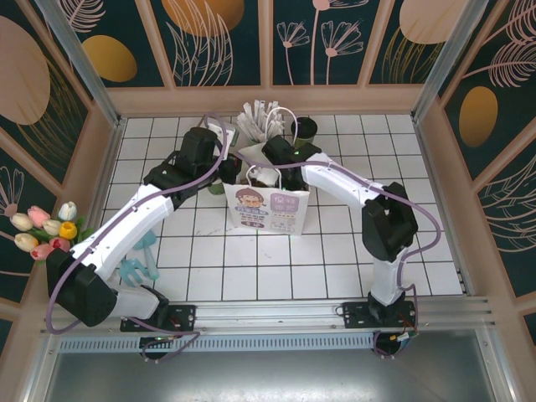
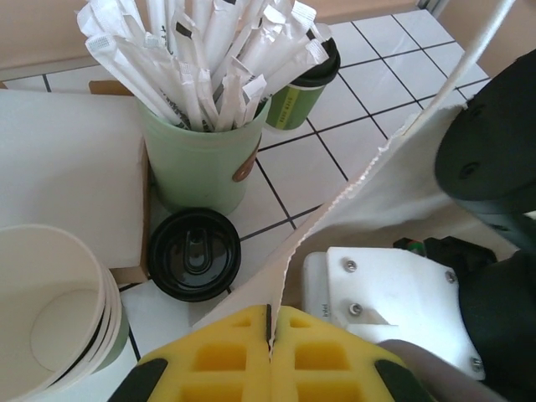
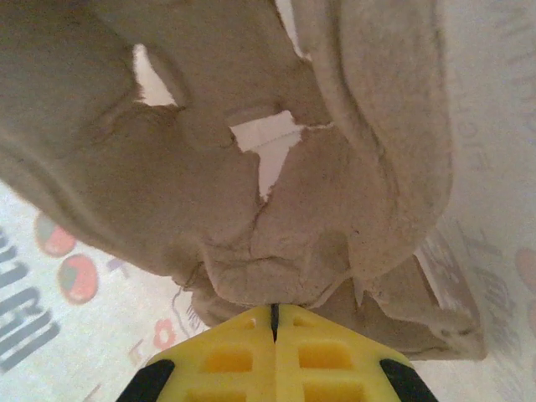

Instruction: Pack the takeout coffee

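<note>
Currently both pincers work at the white paper bag (image 1: 268, 213); takeout coffee (image 1: 306, 127) stands out on the bench (image 1: 335, 260), not in the bag.
Left pincer (image 2: 270, 331) is clamped on the bag's top rim; right pincer (image 3: 274, 314) is closed tight on the edge of a brown pulp tray (image 3: 251, 167), printed bag wall behind it; coffee is upright just behind the pale green cup (image 2: 197, 167), which is full of white wrapped sticks; black lid (image 2: 194, 254) lies just beside that cup; stacked cream cups (image 2: 50, 310) sit nearby, top one empty.
</note>
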